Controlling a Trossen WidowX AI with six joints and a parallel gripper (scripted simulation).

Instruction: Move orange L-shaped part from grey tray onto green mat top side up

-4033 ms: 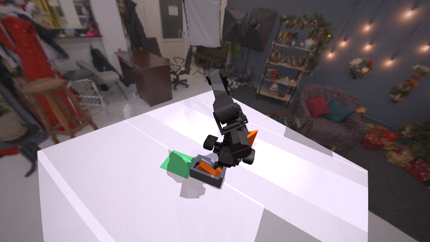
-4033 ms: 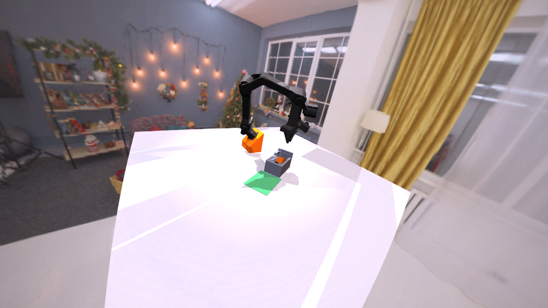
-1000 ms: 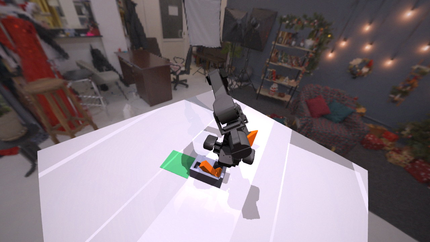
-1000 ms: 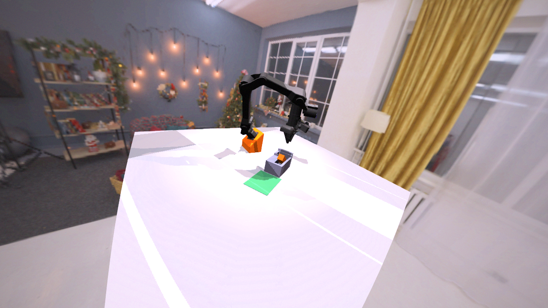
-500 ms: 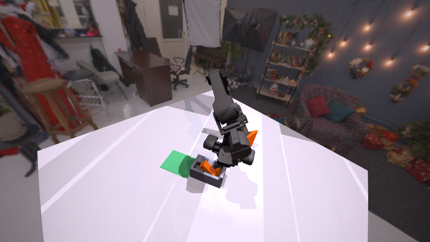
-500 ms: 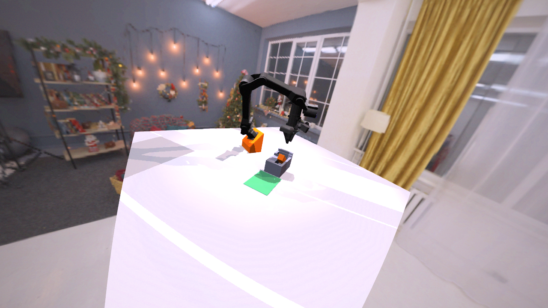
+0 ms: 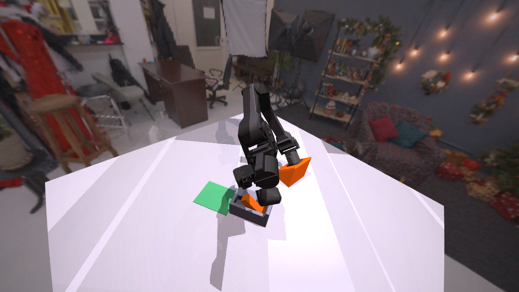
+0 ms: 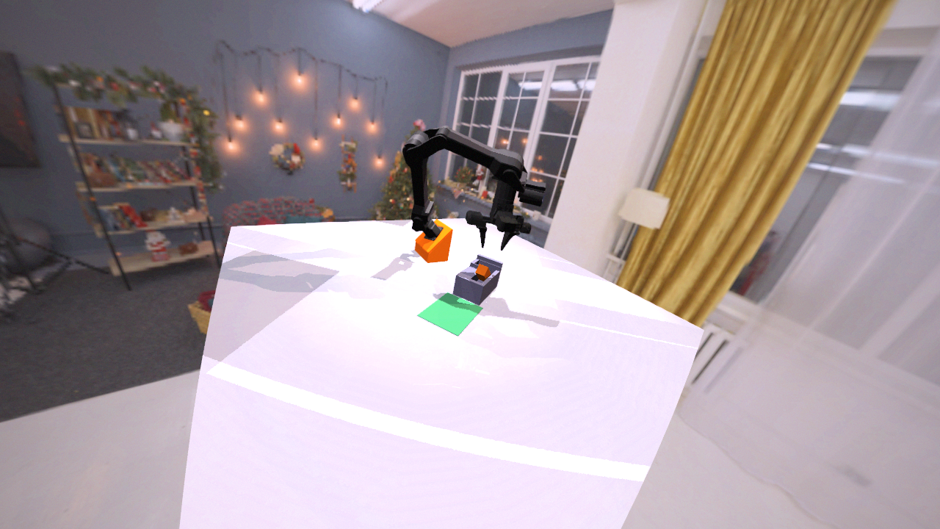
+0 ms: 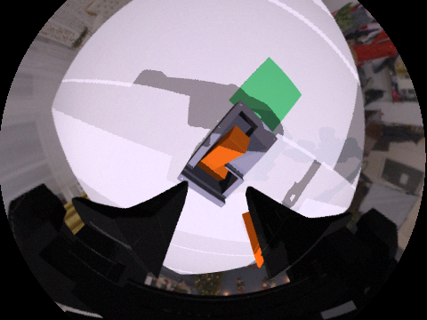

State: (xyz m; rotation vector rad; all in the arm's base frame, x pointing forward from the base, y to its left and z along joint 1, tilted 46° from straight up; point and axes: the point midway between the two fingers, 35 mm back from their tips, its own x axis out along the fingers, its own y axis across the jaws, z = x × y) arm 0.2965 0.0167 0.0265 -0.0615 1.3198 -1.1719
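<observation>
Fingers stand spread apart with nothing between them, the gripper [image 8: 494, 235] hanging above the tray [image 8: 468, 283] without touching it. Below, the orange part [image 9: 224, 151] sits tilted in the tray's pocket, one end raised above the rim. The green mat [image 7: 212, 197] lies just beside the tray. The arm's orange base [image 7: 294, 171] stands behind.
</observation>
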